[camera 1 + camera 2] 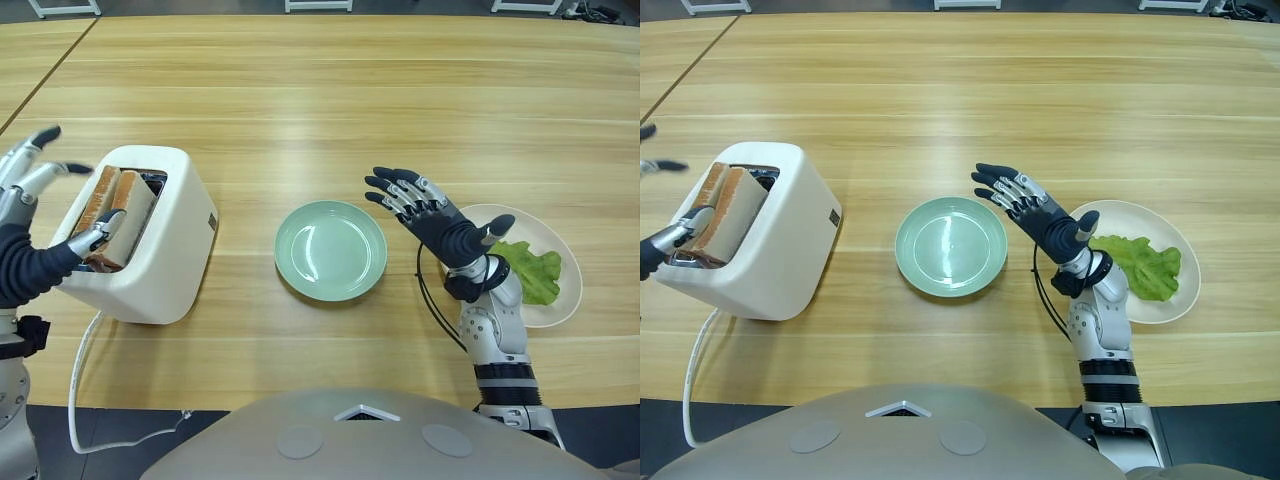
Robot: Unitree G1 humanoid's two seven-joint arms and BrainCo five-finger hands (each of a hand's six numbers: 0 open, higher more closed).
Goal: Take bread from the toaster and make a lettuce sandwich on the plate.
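Wooden table (330,100): white toaster (170,260) holds two bread slices (115,200); green plate (330,250) sits centre; white plate (571,298) carries lettuce (530,270). Left hand (28,205), spread and empty, flanks the slices; right hand (428,215), spread and empty, hovers between the plates.

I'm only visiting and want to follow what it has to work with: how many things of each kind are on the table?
Toaster: 1
Bread slices, standing in the toaster's slots: 2
Plates: 2, the green plate, bare, and the white plate
Lettuce leaf, on the white plate: 1
Total: 6
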